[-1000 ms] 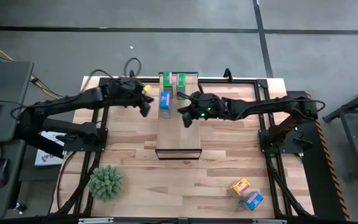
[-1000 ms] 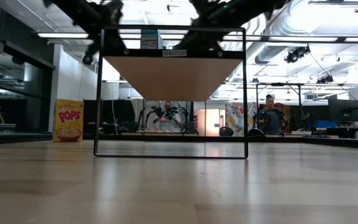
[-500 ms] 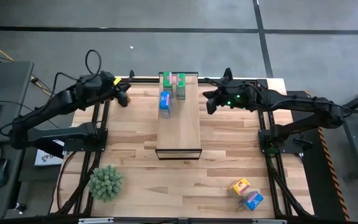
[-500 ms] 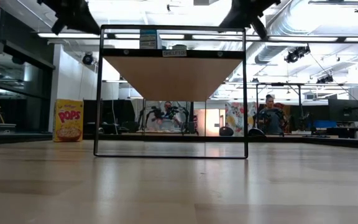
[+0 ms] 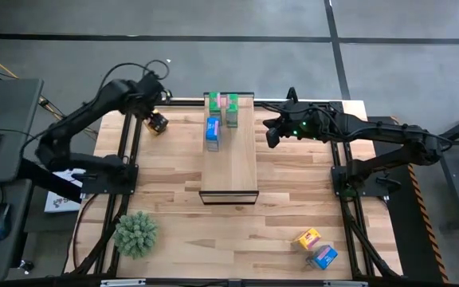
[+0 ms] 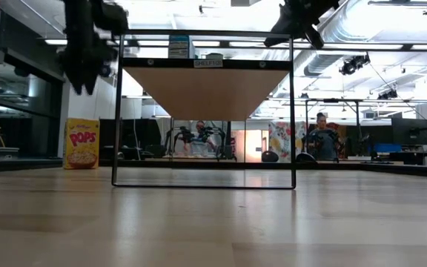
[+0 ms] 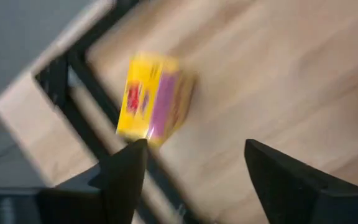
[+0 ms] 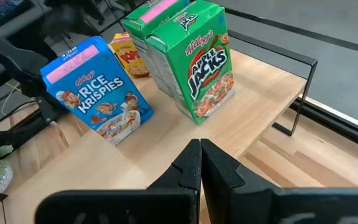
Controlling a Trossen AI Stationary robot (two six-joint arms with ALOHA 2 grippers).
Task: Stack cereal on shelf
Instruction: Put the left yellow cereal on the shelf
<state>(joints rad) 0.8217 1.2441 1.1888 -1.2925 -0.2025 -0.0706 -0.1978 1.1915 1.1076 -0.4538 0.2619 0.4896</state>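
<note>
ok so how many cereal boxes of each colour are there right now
green boxes: 2, both on the shelf
blue boxes: 2, one on the shelf, one off it
yellow boxes: 2, both off the shelf
total: 6

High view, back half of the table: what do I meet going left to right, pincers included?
Left pincer above a yellow box → blue box on the shelf → green boxes at its far end → right pincer, just right of the shelf.
</note>
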